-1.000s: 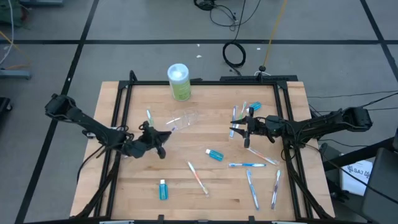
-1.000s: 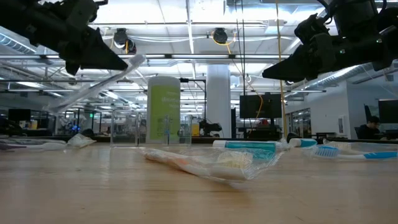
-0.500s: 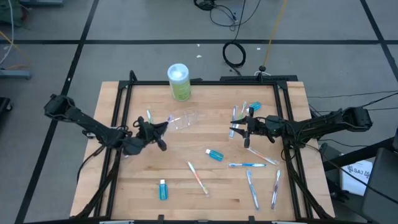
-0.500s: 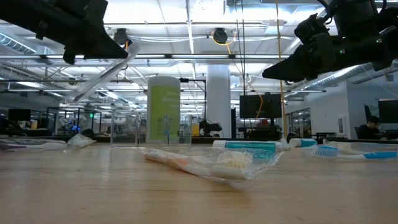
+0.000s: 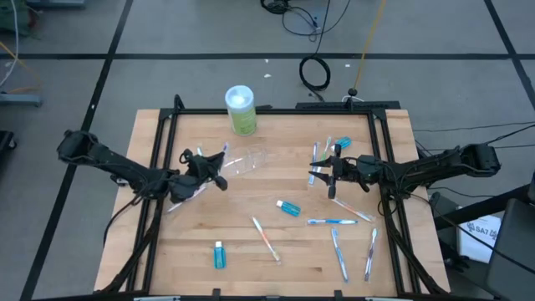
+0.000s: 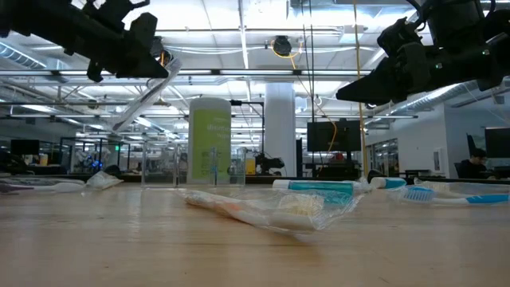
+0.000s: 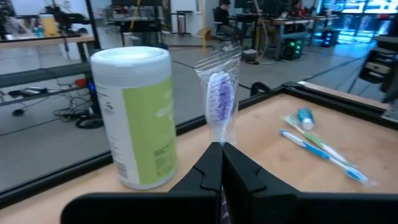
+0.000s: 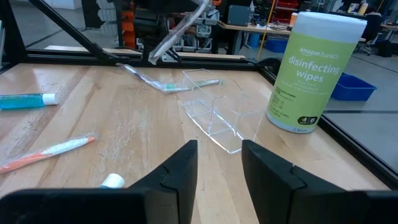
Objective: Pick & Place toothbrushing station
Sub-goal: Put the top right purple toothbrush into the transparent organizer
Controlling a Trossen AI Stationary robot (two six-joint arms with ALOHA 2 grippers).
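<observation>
Wipes tub [image 5: 241,109] at table back, cup [image 5: 247,160] in front, toothbrushes [image 5: 338,222] to the right

Two slim matte-black jointed arms, mounted at opposite edges of the wooden table [image 5: 167,251], each with a bulky rounded housing at the outer end and black cables trailing alongside. Left gripper [image 7: 221,163]: two flat black tapered fingers with angular edges. Right gripper [image 8: 217,163]: two broad black fingers with bevelled tips.
</observation>
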